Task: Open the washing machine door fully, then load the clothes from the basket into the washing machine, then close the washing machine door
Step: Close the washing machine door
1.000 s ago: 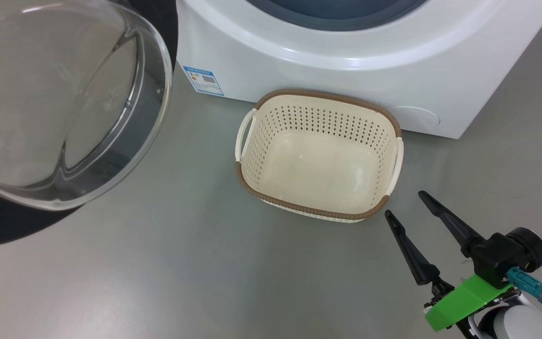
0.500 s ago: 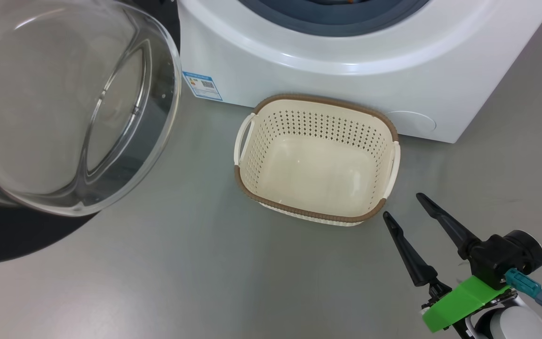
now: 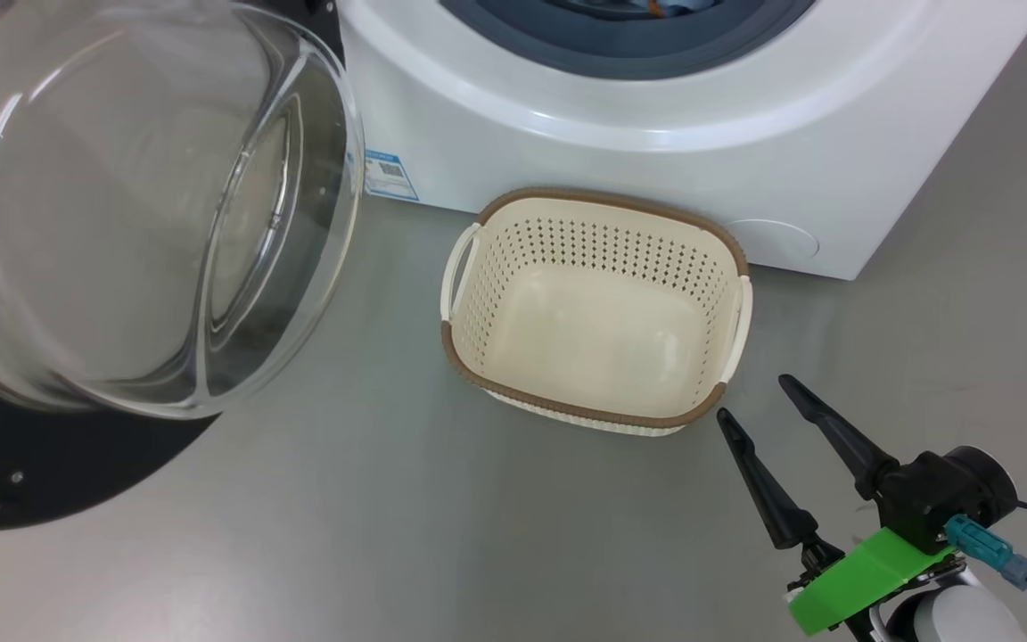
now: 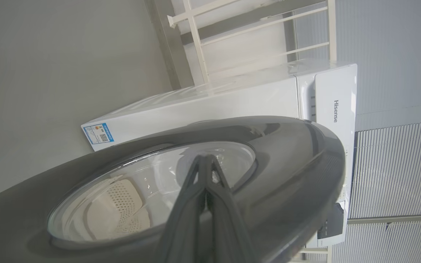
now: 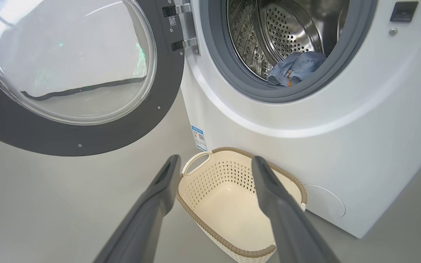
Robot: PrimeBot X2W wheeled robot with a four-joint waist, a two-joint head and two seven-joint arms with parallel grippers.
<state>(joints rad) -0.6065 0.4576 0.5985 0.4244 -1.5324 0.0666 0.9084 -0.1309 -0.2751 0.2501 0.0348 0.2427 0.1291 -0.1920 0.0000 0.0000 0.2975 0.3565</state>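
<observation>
The washing machine door (image 3: 50, 481) stands open at the left, its clear glass bowl (image 3: 139, 205) bulging toward me. The washing machine (image 3: 656, 152) fills the top of the head view. Light-blue clothes (image 5: 296, 67) lie inside its steel drum (image 5: 287, 25). In front of the machine, the cream basket (image 3: 567, 412) sits on the floor with its bare bottom showing. My right gripper (image 3: 754, 398) hovers open just right of the basket's near corner. My left gripper (image 4: 205, 157) is shut with nothing in it, and points at the door's outer face (image 4: 287, 175).
A blue label sticker (image 3: 386, 174) marks the machine's lower left corner, and a round cover (image 3: 776, 239) its lower right. Grey floor (image 3: 389, 517) spreads around the basket. A white rack (image 4: 196, 36) stands behind the machine.
The camera has moved, so the head picture has slid down slightly. The door's glass bowl now overlaps the blue label, so the door has swung a little toward the machine. The right gripper stays open.
</observation>
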